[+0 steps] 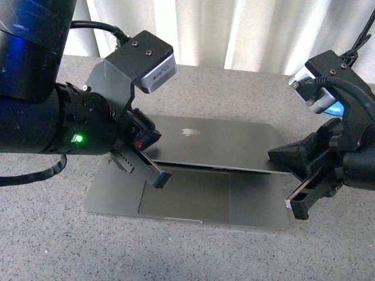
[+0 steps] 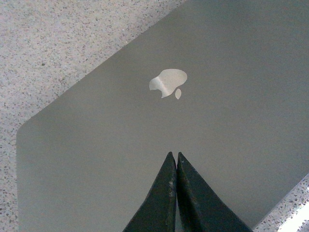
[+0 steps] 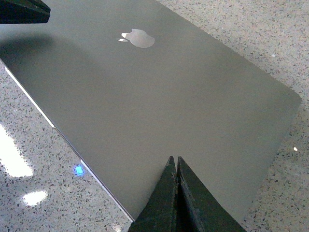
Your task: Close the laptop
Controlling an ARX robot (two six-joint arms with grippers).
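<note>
Front view: the laptop (image 1: 193, 193), slim grey metal, sits on the speckled grey desk (image 1: 53, 252) between the two arms, with a white curtain (image 1: 234, 29) behind. Its lid (image 1: 222, 146) is lowered most of the way but not flat. A dark gap runs under its front edge, and the base sticks out towards the camera with the large trackpad (image 1: 184, 193) uncovered; the keys are hidden. A pale apple logo (image 1: 187, 132) shows on the lid. The left end effector (image 1: 157, 137) has its fingers pressed together, holding nothing, at the lid's edge on its own side, with the logo just beyond its tip. The right end effector (image 1: 272, 155) is likewise pinched to a narrow wedge with nothing in it, and its tip meets the opposite edge of the lid. Left wrist view: the closed black fingertips (image 2: 169, 169) of the left end effector (image 2: 173, 155) point across the smooth matte grey lid (image 2: 96, 159), and the silvery logo (image 2: 169, 83) lies just ahead of them. Whether the tips press the metal cannot be told. Right wrist view: the right end effector (image 3: 174, 159), its fingers shut tight together, lies over the lid (image 3: 203, 96) close to a rounded corner. The logo (image 3: 137, 38) is well ahead of it, and the left end effector (image 3: 21, 12) shows dark beyond that. A small blue glint marks the desk (image 3: 78, 170) beside the lid's thin bright edge.
</note>
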